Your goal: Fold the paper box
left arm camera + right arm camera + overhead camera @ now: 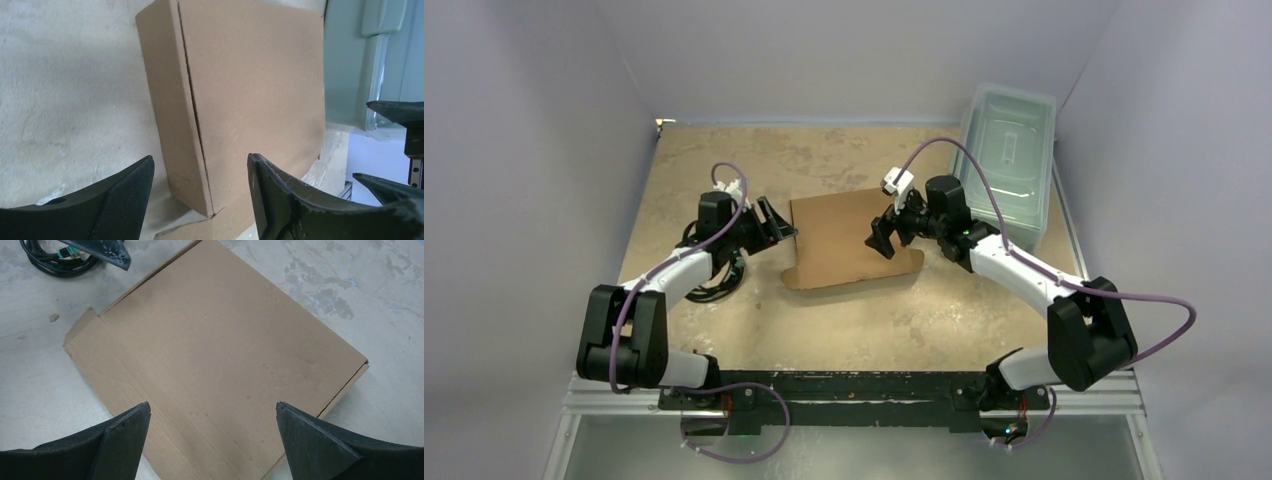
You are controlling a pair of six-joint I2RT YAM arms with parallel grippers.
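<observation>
Brown corrugated paper box (849, 238) lies flat at the middle of the table (724, 160), between the two grippers, its longer side running left to right. Left gripper (776, 228) stands at the box's left side wall, jaws apart, holding nothing, the wall's near corner in line with the gap. Right gripper (882, 238) hovers over the right part of the top panel, jaws spread wide, empty. Top panel looks closed down; a flap juts from the near edge, judged not yet tucked
</observation>
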